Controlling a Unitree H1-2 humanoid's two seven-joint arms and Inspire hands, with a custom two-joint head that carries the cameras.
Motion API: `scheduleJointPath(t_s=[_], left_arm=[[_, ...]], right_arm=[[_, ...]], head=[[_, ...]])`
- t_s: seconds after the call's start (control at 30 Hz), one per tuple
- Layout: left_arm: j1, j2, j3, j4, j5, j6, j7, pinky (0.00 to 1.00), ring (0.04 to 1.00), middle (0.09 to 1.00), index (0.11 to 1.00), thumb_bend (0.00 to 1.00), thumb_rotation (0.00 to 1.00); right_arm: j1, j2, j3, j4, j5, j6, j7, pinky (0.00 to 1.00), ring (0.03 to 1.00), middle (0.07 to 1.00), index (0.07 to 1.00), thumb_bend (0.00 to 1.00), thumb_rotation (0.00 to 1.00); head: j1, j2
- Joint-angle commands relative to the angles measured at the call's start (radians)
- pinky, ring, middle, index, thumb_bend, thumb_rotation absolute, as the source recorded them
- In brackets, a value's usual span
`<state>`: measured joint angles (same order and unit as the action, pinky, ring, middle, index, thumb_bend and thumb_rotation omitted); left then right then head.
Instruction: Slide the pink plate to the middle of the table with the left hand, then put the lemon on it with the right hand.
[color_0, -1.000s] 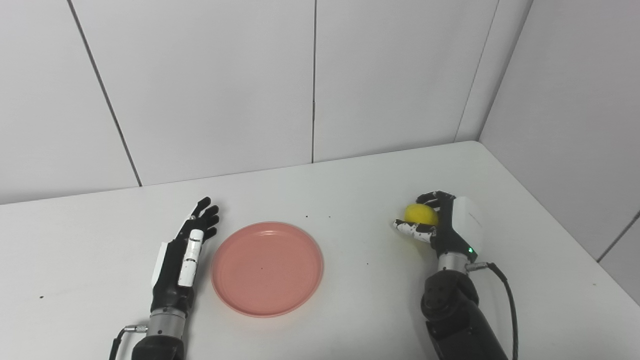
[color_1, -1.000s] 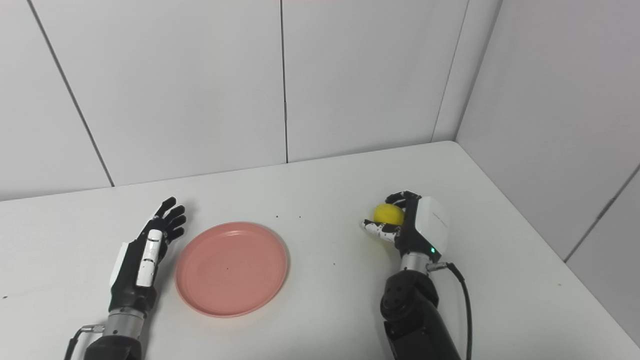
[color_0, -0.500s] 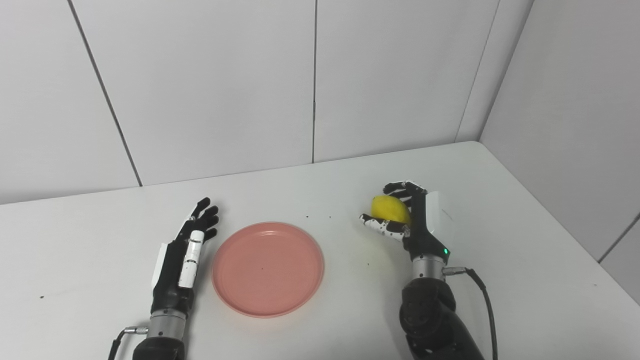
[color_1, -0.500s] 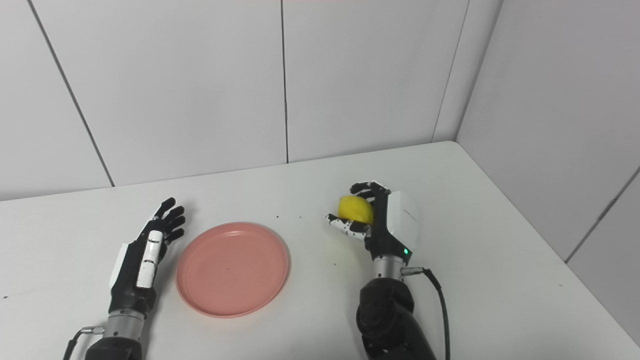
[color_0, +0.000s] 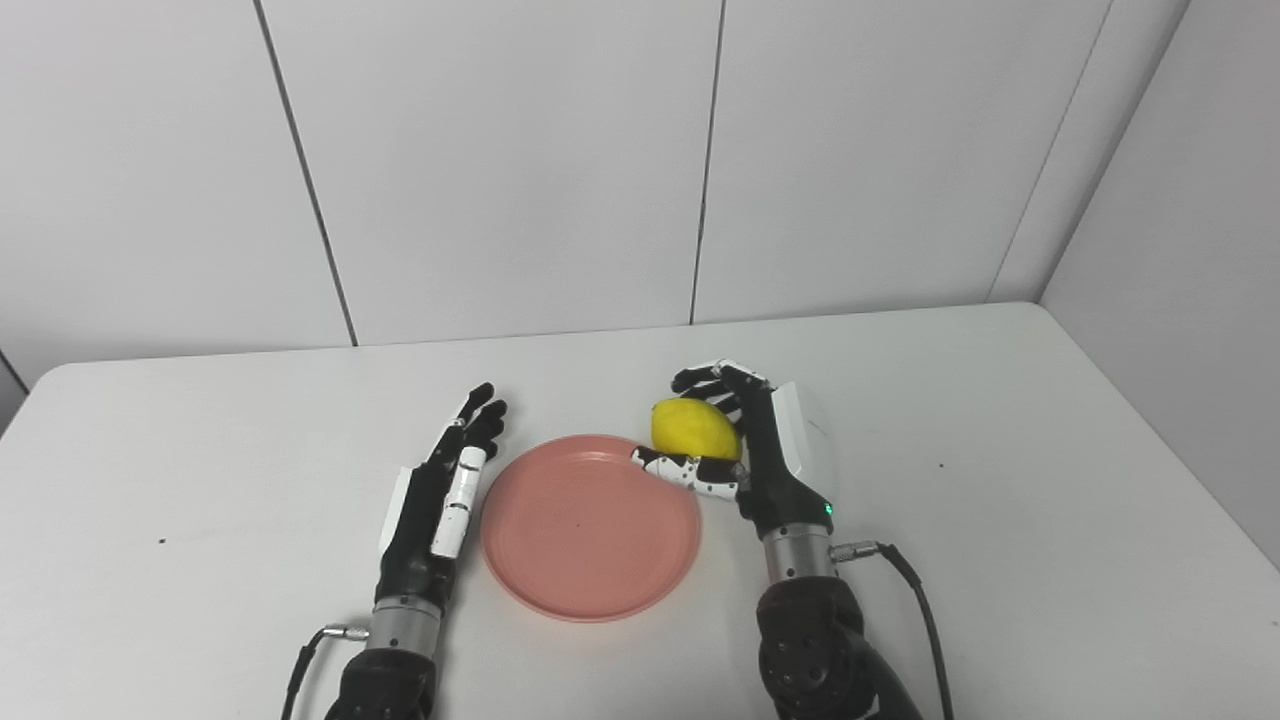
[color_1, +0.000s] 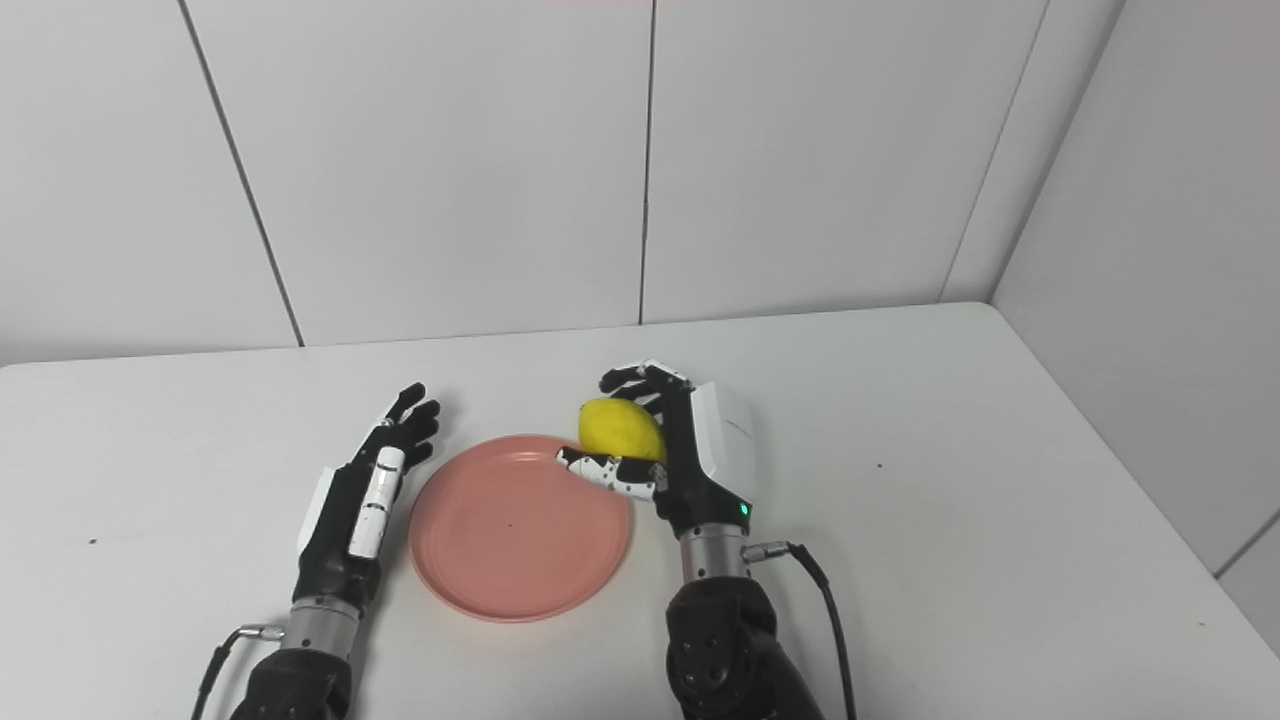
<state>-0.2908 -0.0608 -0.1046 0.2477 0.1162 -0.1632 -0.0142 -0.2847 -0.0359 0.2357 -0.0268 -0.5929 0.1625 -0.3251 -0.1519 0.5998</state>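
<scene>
Right hand (color_0: 760, 450) grips lemon (color_0: 695, 430) above far-right rim of pink plate (color_0: 590, 530); left hand (color_0: 440, 490) flat, fingers spread, beside plate on desk (color_0: 1000, 480)

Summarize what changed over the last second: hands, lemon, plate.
The right robot hand, shut on the yellow lemon, carried it leftward from the table's right side to the right rim of the round pink plate, thumb now over that rim. The whole view also shifted, so the camera moved. The left robot hand stayed open beside the plate's left edge; the plate stayed put next to it on the white table.
</scene>
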Motion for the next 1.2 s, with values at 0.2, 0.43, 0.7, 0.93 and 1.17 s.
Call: scheduleJointPath(t_s=[0.2, 0.43, 0.7, 0.93, 1.17], left_arm=[[0.025, -0.035, -0.023, 0.014, 0.011, 0.022, 0.014, 0.93, 0.918, 0.915, 0.906, 0.51, 1.00], [0.020, -0.041, -0.033, 0.034, 0.029, 0.001, 0.029, 0.94, 0.925, 0.921, 0.909, 0.51, 1.00], [0.016, -0.057, -0.034, 0.048, 0.032, -0.019, 0.040, 0.93, 0.928, 0.924, 0.905, 0.50, 1.00], [0.009, -0.060, -0.033, 0.062, 0.026, -0.033, 0.045, 0.93, 0.937, 0.929, 0.909, 0.48, 1.00], [0.008, -0.057, -0.032, 0.057, 0.025, -0.032, 0.043, 0.94, 0.946, 0.935, 0.920, 0.47, 1.00]], right_arm=[[-0.056, 0.016, 0.036, 0.080, 0.026, -0.126, 0.035, 0.29, 0.368, 0.460, 0.536, 0.51, 0.00], [-0.076, 0.016, 0.062, 0.132, 0.024, -0.152, 0.057, 0.30, 0.373, 0.460, 0.534, 0.51, 0.00], [-0.093, 0.011, 0.078, 0.200, 0.013, -0.170, 0.079, 0.30, 0.377, 0.454, 0.535, 0.51, 0.00], [-0.096, 0.017, 0.086, 0.231, 0.007, -0.169, 0.094, 0.20, 0.399, 0.506, 0.486, 0.51, 0.00], [-0.095, 0.009, 0.107, 0.252, -0.016, -0.198, 0.079, 0.26, 0.371, 0.471, 0.533, 0.51, 0.00]], head=[[0.070, -0.008], [0.096, -0.012], [0.130, -0.021], [0.135, -0.025], [0.127, -0.026]])
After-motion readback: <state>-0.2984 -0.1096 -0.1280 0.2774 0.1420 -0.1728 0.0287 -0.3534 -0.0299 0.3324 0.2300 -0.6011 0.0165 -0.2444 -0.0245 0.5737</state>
